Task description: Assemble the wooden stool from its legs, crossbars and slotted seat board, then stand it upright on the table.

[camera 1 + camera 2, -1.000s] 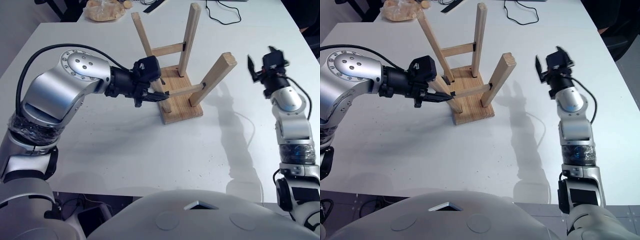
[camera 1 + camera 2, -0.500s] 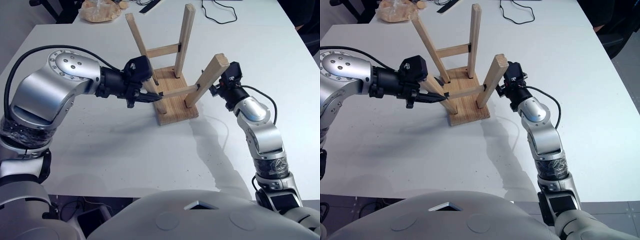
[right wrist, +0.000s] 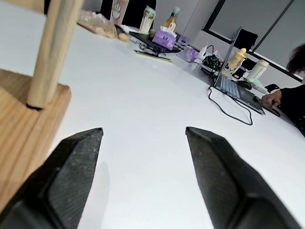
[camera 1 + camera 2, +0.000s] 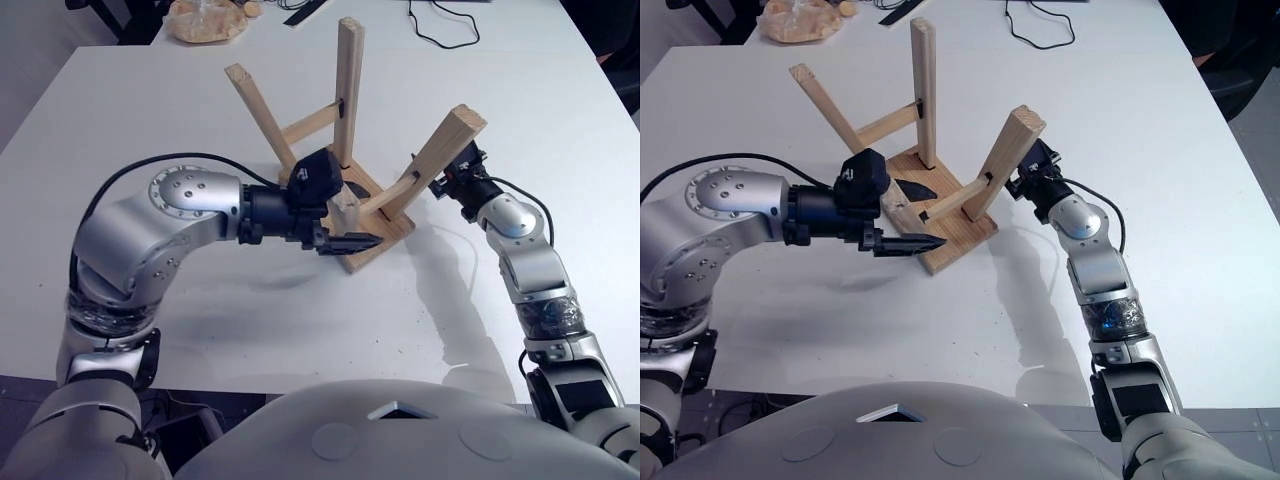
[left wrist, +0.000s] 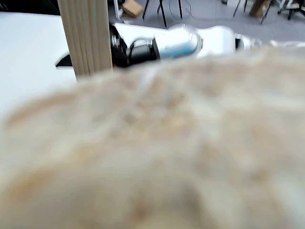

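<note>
Stool position: the wooden stool (image 4: 350, 110) lay inverted near the middle of the worktop (image 4: 520, 90). The seat board (image 4: 392, 224) was underneath and the legs pointed up, leaning off vertical.

Handling (judgement): bare softwood, so stiff and probably light, with fair friction for rubber pads. The weak spots are likely the slot joints. A pull on a leg tip could lever a leg out of its slot, so I would take hold low on a leg, close to the board, or on the board's edge. Turning it over looks like a two-arm job.

Left gripper (image 4: 350, 241): it sat at the board's near corner, just beside the foreshortened near leg. Its wrist view was blurred wood at close range. Its jaws stood part open.

Right gripper (image 3: 143, 133): the jaws were apart with nothing between them. It sat just beside the right-hand leg (image 4: 445, 150).

Change against the earlier frames:
- The whole stool had swung round on the worktop, and its legs leaned further to the left.
- The left arm had folded in. Its gripper had shifted from the crossbar joint to the board's near corner.
- The right gripper had come in from well clear of the stool to the leg and stayed by it.
</note>
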You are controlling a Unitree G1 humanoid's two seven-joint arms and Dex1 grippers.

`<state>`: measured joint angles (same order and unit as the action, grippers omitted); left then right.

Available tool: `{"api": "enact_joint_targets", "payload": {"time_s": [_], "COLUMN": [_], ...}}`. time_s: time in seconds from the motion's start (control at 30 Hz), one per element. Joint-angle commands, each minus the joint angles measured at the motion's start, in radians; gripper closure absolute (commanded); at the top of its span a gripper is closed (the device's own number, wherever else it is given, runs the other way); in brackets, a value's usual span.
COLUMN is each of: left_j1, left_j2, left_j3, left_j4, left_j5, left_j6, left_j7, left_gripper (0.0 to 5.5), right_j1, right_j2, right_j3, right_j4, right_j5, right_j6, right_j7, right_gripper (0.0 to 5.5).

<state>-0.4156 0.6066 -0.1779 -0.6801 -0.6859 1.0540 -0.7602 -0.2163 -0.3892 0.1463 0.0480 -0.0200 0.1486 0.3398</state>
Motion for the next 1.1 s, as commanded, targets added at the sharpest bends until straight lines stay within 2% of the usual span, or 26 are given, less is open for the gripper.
{"api": "enact_joint_targets", "payload": {"time_s": [0.03, 0.17, 0.37, 0.5, 0.63, 0.77, 0.97, 1.1], "left_j1": [0.094, 0.131, 0.122, 0.262, 0.458, 0.488, 0.488, 0.489], "left_j2": [0.035, 0.133, 0.165, 0.272, 0.354, 0.333, 0.274, 0.218], "left_j3": [-0.067, 0.038, 0.285, 0.367, 0.394, 0.329, 0.275, 0.296], "left_j4": [0.015, 0.018, 0.026, 0.071, 0.256, 0.424, 0.167, 0.101], "left_j5": [0.086, 0.104, -0.076, -0.038, 0.097, 0.249, 0.149, 0.109], "left_j6": [-0.043, -0.112, -0.119, -0.199, -0.388, -0.531, -0.482, -0.433], "left_j7": [0.050, 0.028, -0.038, -0.152, -0.286, -0.253, -0.245, -0.144], "left_gripper": [1.83, 1.83, 1.83, 1.83, 1.83, 1.83, 1.83, 1.83], "right_j1": [-0.028, -0.028, -0.008, 0.015, 0.059, 0.063, 0.058, 0.044], "right_j2": [-0.008, -0.027, -0.034, -0.059, -0.086, -0.082, -0.034, -0.025], "right_j3": [0.003, -0.022, -0.045, -0.073, -0.094, -0.081, -0.040, -0.062], "right_j4": [0.047, 0.064, 0.062, 0.055, 0.035, 0.034, -0.103, -0.177], "right_j5": [-0.021, -0.020, -0.019, -0.012, -0.014, -0.026, -0.034, -0.026], "right_j6": [-0.056, -0.077, -0.086, -0.087, -0.087, -0.092, -0.053, 0.000], "right_j7": [0.027, 0.046, 0.065, 0.079, 0.098, 0.099, 0.085, 0.065], "right_gripper": [2.29, 2.29, 2.29, 2.29, 2.29, 2.29, 2.29, 2.29]}}
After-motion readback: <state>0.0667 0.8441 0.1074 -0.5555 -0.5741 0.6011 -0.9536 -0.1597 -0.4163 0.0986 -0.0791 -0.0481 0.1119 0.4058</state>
